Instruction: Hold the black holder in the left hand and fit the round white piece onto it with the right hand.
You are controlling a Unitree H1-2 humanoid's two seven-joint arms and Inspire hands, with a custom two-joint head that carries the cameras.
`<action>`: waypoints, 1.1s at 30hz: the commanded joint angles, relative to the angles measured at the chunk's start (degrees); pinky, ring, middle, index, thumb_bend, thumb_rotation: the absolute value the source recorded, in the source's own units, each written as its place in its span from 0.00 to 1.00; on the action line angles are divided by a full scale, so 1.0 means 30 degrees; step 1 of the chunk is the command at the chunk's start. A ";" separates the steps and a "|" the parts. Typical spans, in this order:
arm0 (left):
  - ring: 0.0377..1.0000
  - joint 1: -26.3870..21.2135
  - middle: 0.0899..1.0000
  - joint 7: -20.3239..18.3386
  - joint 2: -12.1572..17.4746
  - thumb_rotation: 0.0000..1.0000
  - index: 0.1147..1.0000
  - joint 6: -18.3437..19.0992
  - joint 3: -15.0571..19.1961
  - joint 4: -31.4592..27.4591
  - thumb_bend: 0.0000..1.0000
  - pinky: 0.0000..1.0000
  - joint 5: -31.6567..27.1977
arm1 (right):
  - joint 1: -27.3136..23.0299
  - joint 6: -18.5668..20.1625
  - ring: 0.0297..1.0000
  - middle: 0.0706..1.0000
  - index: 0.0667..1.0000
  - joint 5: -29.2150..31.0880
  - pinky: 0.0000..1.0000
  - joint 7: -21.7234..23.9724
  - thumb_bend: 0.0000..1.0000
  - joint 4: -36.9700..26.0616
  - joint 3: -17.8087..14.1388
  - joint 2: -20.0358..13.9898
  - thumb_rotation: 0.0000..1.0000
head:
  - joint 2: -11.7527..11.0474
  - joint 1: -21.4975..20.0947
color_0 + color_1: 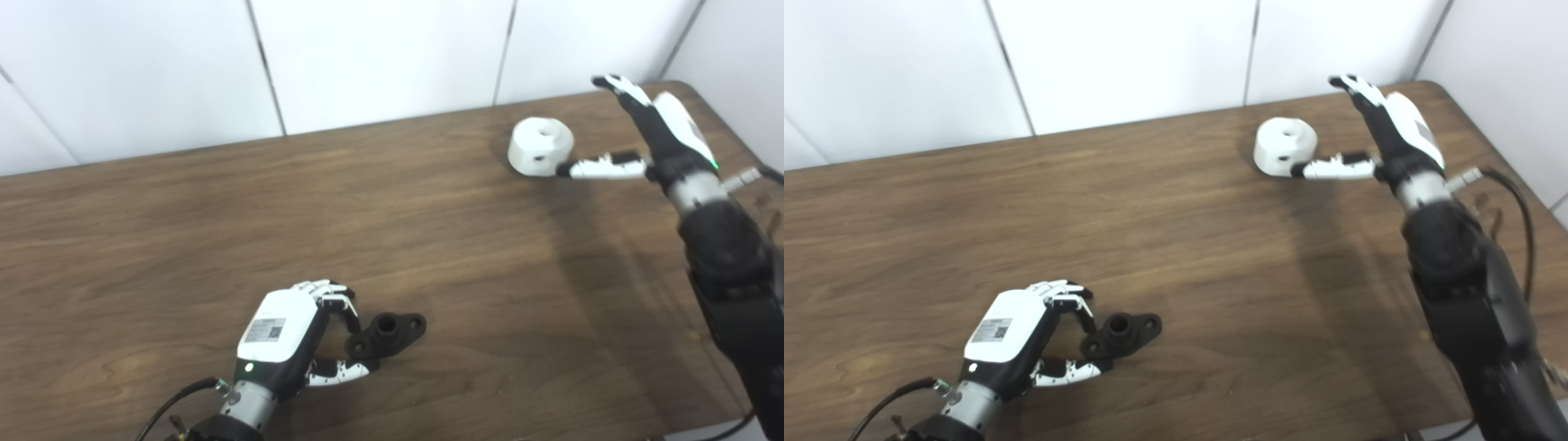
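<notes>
1. The black holder (387, 334) is being kept low on the wooden table (184, 245), at about six o'clock in the scene, lying flat with its short tube pointing up

2. The left hand (288, 343) is being kept closed around the holder's near end: the curled fingers (334, 297) are being set at one side and the thumb at the other, both at or almost at the part. The holder is not being lifted yet, and whether the grip is firm cannot be told

3. The round white piece (541, 146) is being left on the table at about one o'clock, well apart from the holder, with a hole in its top and another in its side

4. The right hand (652, 131) is being held wide open in the air near the white piece, at its three o'clock side; the thumb tip is being kept well above the table, clear of the piece, while the other fingers are being stretched up and away, so nothing is being gripped

5. Judged from this, the task is being started only: the left hand is already closed at the holder and only the right grasp is being prepared, while lifting, bringing the parts together and fitting are all being left to do
</notes>
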 commanded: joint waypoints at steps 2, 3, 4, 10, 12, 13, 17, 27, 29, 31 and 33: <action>0.82 0.0908 0.75 -0.1673 0.0965 0.05 0.43 0.1261 0.0482 0.1619 0.52 0.83 0.0343 | -0.1800 0.0072 1.00 0.99 0.91 -0.0672 0.92 0.0418 0.88 0.0761 0.0494 -0.0939 0.34 | 0.0006 -0.0102; 0.82 0.0887 0.75 -0.1621 0.0954 0.05 0.43 0.1197 0.0493 0.1662 0.52 0.83 0.0247 | -0.2239 0.0068 1.00 0.99 0.91 -0.0889 0.91 0.0571 0.88 0.1288 0.0836 -0.1044 0.34 | -0.0017 -0.0220; 0.82 0.0859 0.75 -0.1590 0.0939 0.05 0.42 0.1148 0.0488 0.1704 0.52 0.83 0.0189 | -0.2606 0.0007 1.00 0.99 0.91 -0.1080 0.92 0.0671 0.87 0.1775 0.1138 -0.1122 0.34 | -0.0052 -0.0225; 0.82 0.0754 0.75 -0.1606 0.0756 0.05 0.43 0.1145 0.0339 0.1867 0.52 0.82 0.0341 | -0.4525 -0.0814 1.00 1.00 0.90 -0.1892 0.93 0.0940 0.89 0.4984 0.2728 -0.1391 0.34 | -0.0182 -0.0087; 0.82 0.0750 0.75 -0.1509 0.0691 0.05 0.42 0.1146 0.0324 0.1928 0.52 0.82 0.0348 | -0.5066 -0.0864 1.00 1.00 0.89 -0.1905 0.95 0.1093 0.91 0.5845 0.3091 -0.1431 0.32 | -0.0258 -0.0008; 0.82 0.0737 0.75 -0.1532 0.0657 0.05 0.42 0.1183 0.0307 0.1935 0.52 0.82 0.0402 | -0.5345 -0.0710 1.00 1.00 0.89 -0.1963 0.95 0.1292 0.91 0.6173 0.3314 -0.1469 0.31 | -0.0295 -0.0005; 0.82 0.0668 0.75 -0.1459 0.0559 0.05 0.43 0.1212 0.0263 0.2093 0.52 0.82 0.0524 | -0.6249 0.0125 1.00 1.00 0.89 -0.2337 0.96 0.2078 0.89 0.7004 0.4124 -0.1587 0.27 | -0.0368 -0.0006; 0.83 0.0567 0.76 -0.1502 0.0320 0.05 0.43 0.1376 0.0222 0.2207 0.52 0.83 0.0678 | -0.7727 0.0894 1.00 1.00 0.88 -0.2769 1.00 0.3092 0.89 0.8889 0.5191 -0.1400 0.24 | -0.0502 0.0145; 0.83 0.0567 0.76 -0.1487 0.0270 0.05 0.43 0.1396 0.0239 0.2210 0.52 0.83 0.0704 | -0.7900 0.0918 1.00 1.00 0.87 -0.2883 1.00 0.3181 0.89 0.9056 0.5419 -0.1430 0.23 | -0.0506 0.0140; 0.83 0.0547 0.76 -0.1481 0.0246 0.05 0.43 0.1401 0.0241 0.2235 0.52 0.83 0.0757 | -0.8047 0.1054 1.00 1.00 0.85 -0.3019 1.00 0.3362 0.89 0.9071 0.5654 -0.1477 0.23 | -0.0530 0.0131; 0.83 0.0515 0.76 -0.1406 0.0242 0.05 0.43 0.1342 0.0235 0.2321 0.52 0.83 0.0759 | -0.8139 0.1179 1.00 1.00 0.84 -0.3111 1.00 0.3511 0.89 0.9001 0.5818 -0.1520 0.23 | -0.0549 0.0136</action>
